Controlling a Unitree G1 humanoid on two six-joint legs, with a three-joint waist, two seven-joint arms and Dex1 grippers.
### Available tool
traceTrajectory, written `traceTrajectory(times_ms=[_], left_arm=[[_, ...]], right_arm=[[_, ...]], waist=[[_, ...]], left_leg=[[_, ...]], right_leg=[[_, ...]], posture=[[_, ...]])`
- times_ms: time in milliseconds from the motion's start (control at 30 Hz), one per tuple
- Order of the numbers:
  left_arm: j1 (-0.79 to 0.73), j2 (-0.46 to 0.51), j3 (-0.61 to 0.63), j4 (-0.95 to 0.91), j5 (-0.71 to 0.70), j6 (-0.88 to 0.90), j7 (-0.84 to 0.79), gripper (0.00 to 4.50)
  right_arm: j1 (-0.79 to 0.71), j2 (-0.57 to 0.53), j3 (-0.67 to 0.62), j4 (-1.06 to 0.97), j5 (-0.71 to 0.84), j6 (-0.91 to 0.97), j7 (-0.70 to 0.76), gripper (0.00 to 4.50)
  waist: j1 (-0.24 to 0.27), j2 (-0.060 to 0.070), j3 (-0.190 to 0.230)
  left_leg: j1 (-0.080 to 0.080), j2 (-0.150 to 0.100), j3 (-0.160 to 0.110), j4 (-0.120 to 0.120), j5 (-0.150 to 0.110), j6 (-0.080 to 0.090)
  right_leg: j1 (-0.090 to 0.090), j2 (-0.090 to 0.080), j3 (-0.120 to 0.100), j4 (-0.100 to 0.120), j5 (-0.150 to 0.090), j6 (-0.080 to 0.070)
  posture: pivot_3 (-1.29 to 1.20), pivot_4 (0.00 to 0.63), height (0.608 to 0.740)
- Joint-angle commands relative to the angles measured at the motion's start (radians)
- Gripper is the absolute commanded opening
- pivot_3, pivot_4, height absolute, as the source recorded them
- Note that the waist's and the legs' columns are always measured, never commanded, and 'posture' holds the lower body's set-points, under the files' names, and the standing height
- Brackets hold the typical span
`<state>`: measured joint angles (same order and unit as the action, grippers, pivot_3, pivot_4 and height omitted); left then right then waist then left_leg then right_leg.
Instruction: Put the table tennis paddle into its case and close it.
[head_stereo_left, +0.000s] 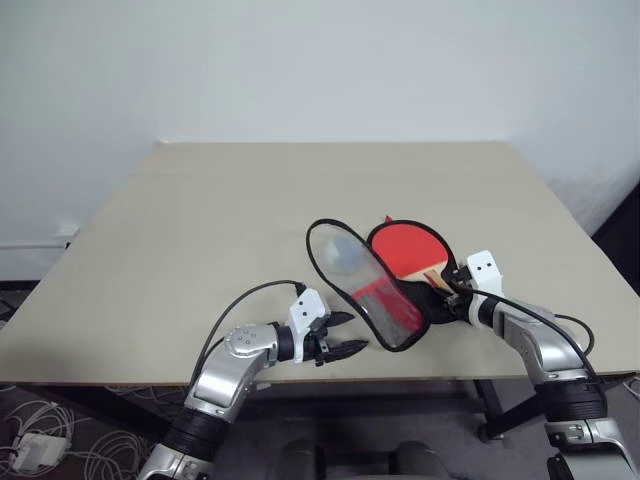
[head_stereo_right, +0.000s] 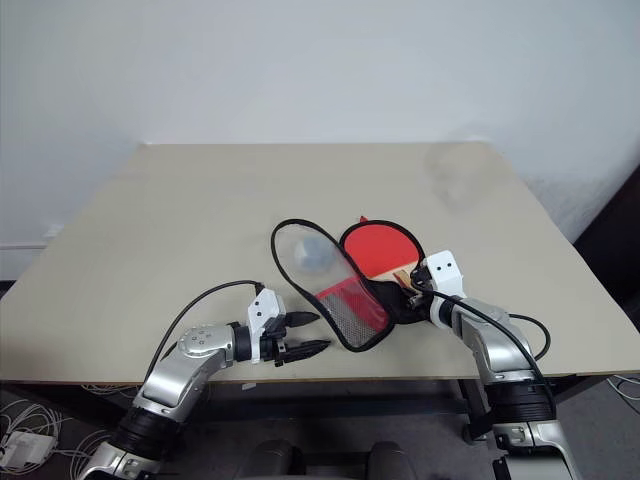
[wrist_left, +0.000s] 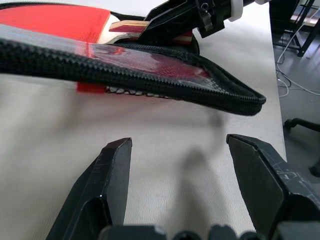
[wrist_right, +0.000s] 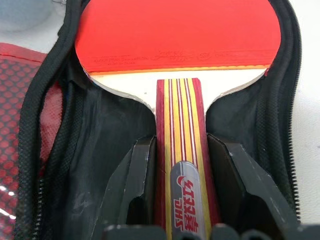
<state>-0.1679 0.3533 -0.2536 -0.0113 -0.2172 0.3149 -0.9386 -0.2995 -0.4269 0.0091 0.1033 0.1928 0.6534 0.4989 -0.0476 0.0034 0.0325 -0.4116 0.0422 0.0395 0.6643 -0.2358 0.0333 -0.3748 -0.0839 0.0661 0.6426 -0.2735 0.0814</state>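
Observation:
The table tennis paddle (wrist_right: 175, 35) lies red face up inside the open case (head_stereo_left: 365, 300), its striped wooden handle pointing toward my right arm. My right gripper (wrist_right: 181, 142) is opening around that handle, one black finger to each side, down in the case's black lower half. The case's mesh lid (head_stereo_right: 335, 290) stands tilted up to the left of the paddle, with its zip edge (wrist_left: 150, 80) hanging free. My left gripper (head_stereo_left: 357, 332) is open and holds nothing, just short of the lid's near corner and low over the table.
The tan table (head_stereo_left: 200, 220) stretches wide to the left and behind the case. A pale grey ball-like lump (head_stereo_left: 345, 255) shows through the lid's far part. The table's front edge runs just under both grippers. Cables lie on the floor at the lower left (head_stereo_left: 40, 430).

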Motion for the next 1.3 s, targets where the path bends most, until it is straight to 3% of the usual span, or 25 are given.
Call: traceTrajectory(times_ms=[33,100,167,433,567,733,1033,1133,1300], left_arm=[[-0.025,-0.003,0.007,-0.017,-0.020,-0.022,-0.011,3.21],[-0.029,-0.005,0.006,-0.016,-0.022,-0.023,-0.014,3.21],[-0.033,-0.008,0.005,-0.014,-0.026,-0.028,-0.020,3.21],[-0.065,-0.038,0.031,-0.063,-0.078,-0.014,-0.020,3.21],[-0.257,-0.101,0.057,0.290,-0.062,-0.165,-0.068,3.21],[-0.387,-0.249,0.051,0.503,-0.063,-0.280,-0.087,3.21],[-0.513,-0.461,0.050,0.696,0.011,-0.358,0.047,3.21],[-0.517,-0.475,0.056,0.694,0.025,-0.336,0.080,3.21],[-0.481,-0.417,0.054,0.600,0.018,-0.271,0.047,3.21]], right_arm=[[-0.017,-0.009,-0.017,-0.020,-0.009,-0.034,-0.007,3.26],[-0.009,-0.015,-0.021,-0.035,-0.005,-0.033,-0.001,4.07],[-0.001,-0.021,-0.048,-0.073,0.023,-0.021,0.014,4.48],[0.092,-0.080,-0.260,-0.388,0.180,-0.076,0.077,4.48],[0.102,-0.077,-0.362,-0.443,0.218,-0.110,0.037,4.48],[0.087,-0.047,-0.431,-0.441,0.262,-0.126,-0.026,4.48],[0.057,-0.013,-0.451,-0.382,0.259,-0.146,-0.143,4.48],[0.065,-0.020,-0.433,-0.370,0.258,-0.136,-0.147,4.48],[0.105,-0.043,-0.361,-0.361,0.233,-0.120,-0.108,4.48]], waist=[[0.000,0.000,0.000],[0.000,0.000,0.000],[0.001,0.000,0.000],[0.003,-0.001,0.001],[0.004,-0.003,0.001],[0.003,-0.005,0.001],[0.003,-0.008,0.003],[0.002,-0.008,0.003],[0.000,-0.008,0.003]], left_leg=[[0.000,0.000,0.000,0.000,0.000,0.000],[0.000,0.000,0.000,0.000,0.000,0.000],[0.000,0.000,0.000,0.000,0.000,0.000],[0.000,0.000,0.000,0.000,0.000,0.000],[0.000,0.000,-0.002,0.002,0.001,0.001],[-0.002,-0.002,-0.001,0.001,0.001,0.001],[-0.002,-0.002,-0.002,0.001,0.001,0.001],[-0.002,-0.002,-0.001,0.000,0.001,0.001],[-0.002,-0.002,-0.002,0.000,0.001,0.001]], right_leg=[[0.000,0.000,0.000,0.000,0.000,0.000],[0.000,0.000,0.000,0.000,0.000,0.000],[0.000,0.000,0.000,0.000,0.000,0.000],[0.000,0.000,0.000,0.000,0.000,0.000],[0.001,0.000,-0.002,0.000,0.000,0.001],[0.001,0.000,0.000,-0.002,0.000,0.001],[0.001,0.000,0.000,-0.002,0.000,0.001],[0.000,0.000,0.001,-0.002,0.000,0.001],[0.000,0.000,0.001,-0.001,0.000,0.001]], posture=[[0.00,0.000,0.728],[0.00,0.000,0.728],[0.00,0.000,0.728],[0.00,0.000,0.728],[0.00,0.000,0.728],[0.00,0.000,0.728],[0.00,0.000,0.728],[0.00,0.000,0.728],[0.00,0.000,0.728]])
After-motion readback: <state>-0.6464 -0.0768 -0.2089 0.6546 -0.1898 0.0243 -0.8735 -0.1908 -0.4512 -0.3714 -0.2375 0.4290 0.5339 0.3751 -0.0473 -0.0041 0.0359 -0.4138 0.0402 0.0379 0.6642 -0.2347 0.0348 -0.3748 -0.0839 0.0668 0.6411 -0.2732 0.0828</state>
